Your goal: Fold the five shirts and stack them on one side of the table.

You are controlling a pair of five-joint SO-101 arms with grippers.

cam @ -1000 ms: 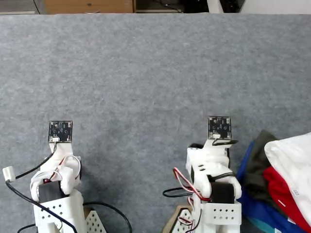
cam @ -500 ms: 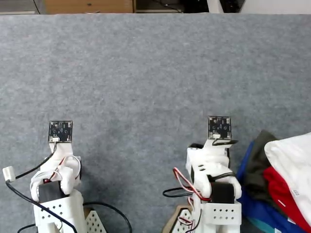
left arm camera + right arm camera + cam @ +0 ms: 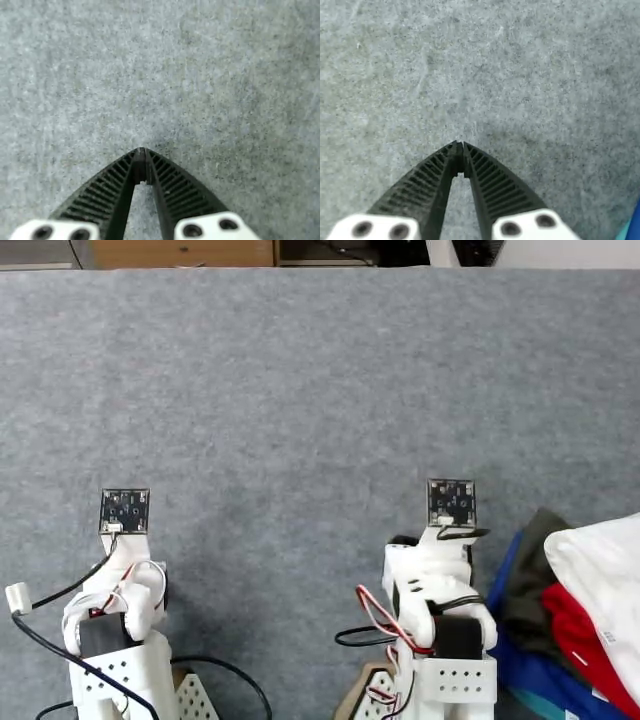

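A pile of shirts [image 3: 575,615] lies at the table's near right corner: white on top, red, dark green and blue under it. The right arm [image 3: 440,610] sits folded back just left of that pile. Its gripper [image 3: 459,146] is shut, tips together over bare grey felt, holding nothing. A blue edge of cloth [image 3: 632,225] shows at the corner of the right wrist view. The left arm [image 3: 115,590] rests folded at the near left. The left gripper [image 3: 140,151] is also shut and holds nothing, hanging over the felt.
Grey felt [image 3: 300,390] covers the whole table, with wide free room across the middle and far side. Cables [image 3: 40,640] trail beside the left arm's base. Wooden furniture [image 3: 180,252] stands beyond the far edge.
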